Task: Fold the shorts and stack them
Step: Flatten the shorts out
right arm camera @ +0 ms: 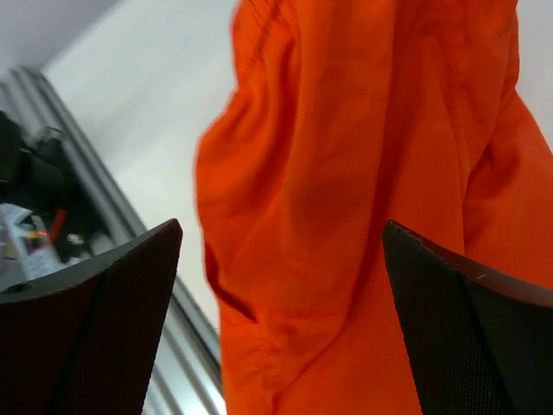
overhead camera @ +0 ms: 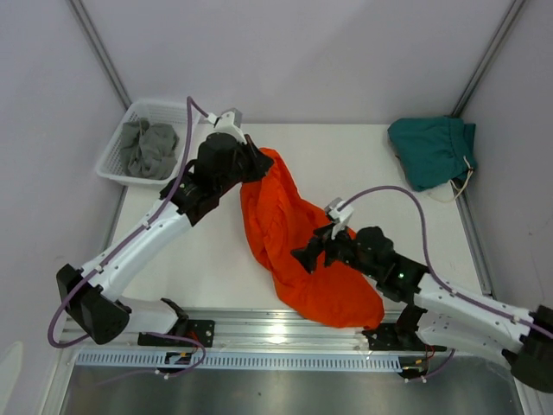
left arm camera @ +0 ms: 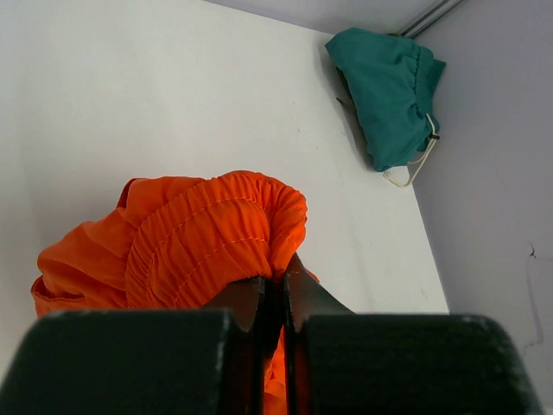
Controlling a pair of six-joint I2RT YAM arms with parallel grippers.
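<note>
Your left claw (left arm camera: pixel 275 298) is clenched on the waistband of the orange shorts (overhead camera: pixel 298 259), probably holding it up so the cloth can be spread out. Your right claw (right arm camera: pixel 281 251) hangs released over their lower half, ready to grip. The teal shorts (overhead camera: pixel 430 149) lie at the far right corner of the surface (overhead camera: pixel 207 259).

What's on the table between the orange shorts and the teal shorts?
Bare table from the orange shorts to the teal shorts, clearest in the left wrist view. In the top view the right arm's purple cable arcs above it.
</note>
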